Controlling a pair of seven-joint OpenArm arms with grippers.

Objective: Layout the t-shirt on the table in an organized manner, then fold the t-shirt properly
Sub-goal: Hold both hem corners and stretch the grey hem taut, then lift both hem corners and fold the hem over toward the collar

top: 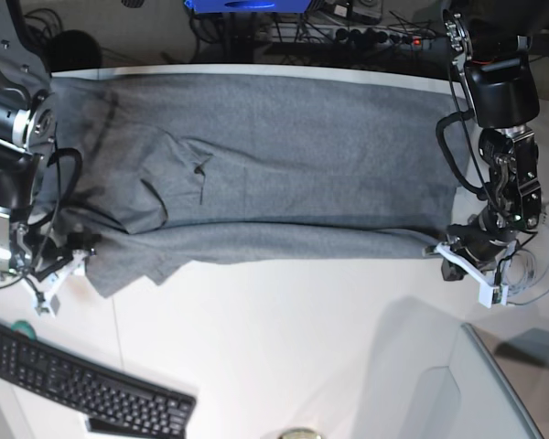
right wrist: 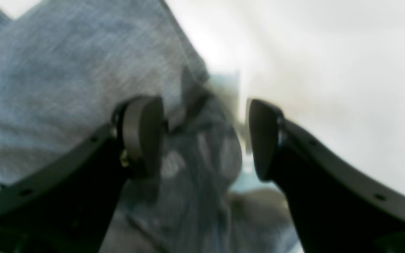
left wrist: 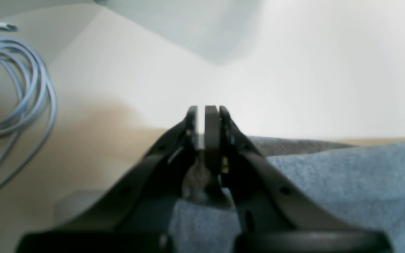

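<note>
While the left gripper [left wrist: 206, 112] apparently pinches the t-shirt [top: 284, 183] over the table [top: 256, 347]; the right gripper [right wrist: 202, 105] gapes.

the closed end effector [left wrist: 204, 121] grips the t-shirt [left wrist: 301, 179] near coiled cable [left wrist: 30, 84].

A: Which parts are obscured?
B: Base view: the keyboard [top: 82, 380], cropped at left; its key legends, too small to read.
A: And the right wrist view?
B: The t-shirt [right wrist: 65, 77], truncated by the frame and blurred.
</note>
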